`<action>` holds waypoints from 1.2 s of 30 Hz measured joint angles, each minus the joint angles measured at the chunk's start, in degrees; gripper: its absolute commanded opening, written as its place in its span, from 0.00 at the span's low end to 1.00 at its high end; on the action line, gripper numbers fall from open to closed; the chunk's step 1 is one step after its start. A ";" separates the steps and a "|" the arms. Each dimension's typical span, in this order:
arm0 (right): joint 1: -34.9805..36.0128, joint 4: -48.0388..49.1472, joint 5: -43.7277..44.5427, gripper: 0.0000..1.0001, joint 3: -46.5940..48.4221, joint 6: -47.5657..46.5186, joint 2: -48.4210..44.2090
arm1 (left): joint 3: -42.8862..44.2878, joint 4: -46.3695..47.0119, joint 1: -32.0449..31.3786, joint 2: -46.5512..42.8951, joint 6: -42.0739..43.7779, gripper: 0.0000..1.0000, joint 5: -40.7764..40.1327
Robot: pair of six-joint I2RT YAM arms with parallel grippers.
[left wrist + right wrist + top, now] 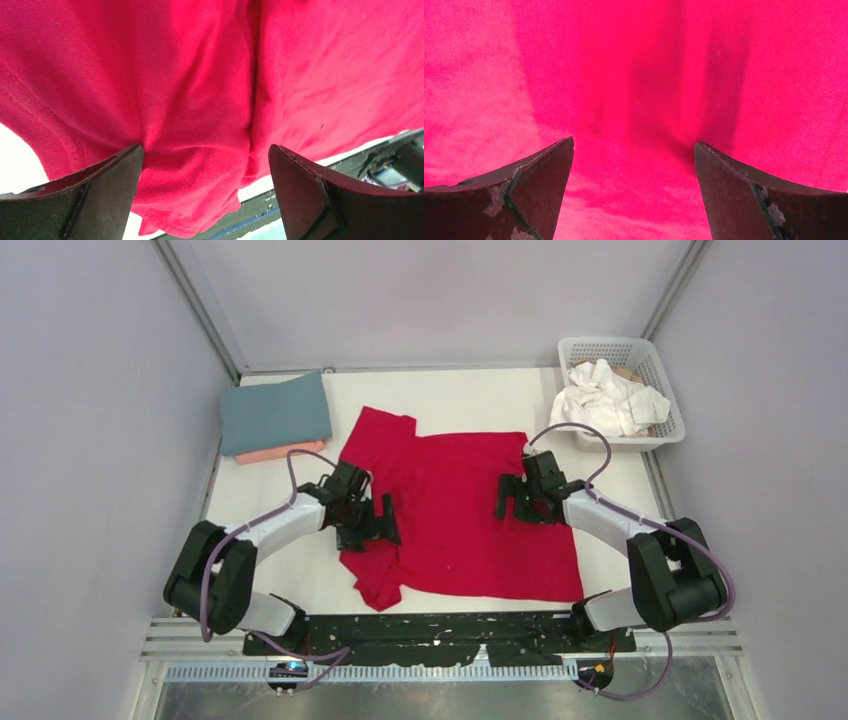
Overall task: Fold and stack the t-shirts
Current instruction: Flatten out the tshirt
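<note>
Left fingers (100,195) and right fingers (744,200) gape empty over the red t-shirt (460,510).
It lies spread at desk (470,400) centre, one sleeve bunched at seven o'clock. Best pinch matching edges together and lift evenly; the folded blue-grey t-shirt (275,410) waits at ten o'clock, white t-shirts (605,400) at two.

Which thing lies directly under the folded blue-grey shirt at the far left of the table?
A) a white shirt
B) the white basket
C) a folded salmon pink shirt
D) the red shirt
C: an edge of the salmon pink shirt sticks out beneath the near side of the blue-grey shirt, while the red shirt lies spread in the middle and the basket stands at the far right.
</note>
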 measured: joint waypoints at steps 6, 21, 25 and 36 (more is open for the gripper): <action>2.23 -4.66 -2.23 0.95 -5.60 0.28 -8.35 | -7.15 -1.66 -7.61 -8.46 -5.05 1.00 0.37; 5.75 -21.77 10.84 0.95 5.03 1.31 -14.43 | 4.85 -15.87 -7.78 -18.16 -5.79 0.99 -4.52; 4.98 -17.46 18.47 0.95 13.97 1.05 -2.75 | 15.52 -12.98 -0.83 -6.14 -2.56 1.00 -5.64; 2.95 -15.23 25.97 0.96 26.69 -0.70 21.05 | 49.51 -13.00 9.35 26.86 5.53 1.00 -10.19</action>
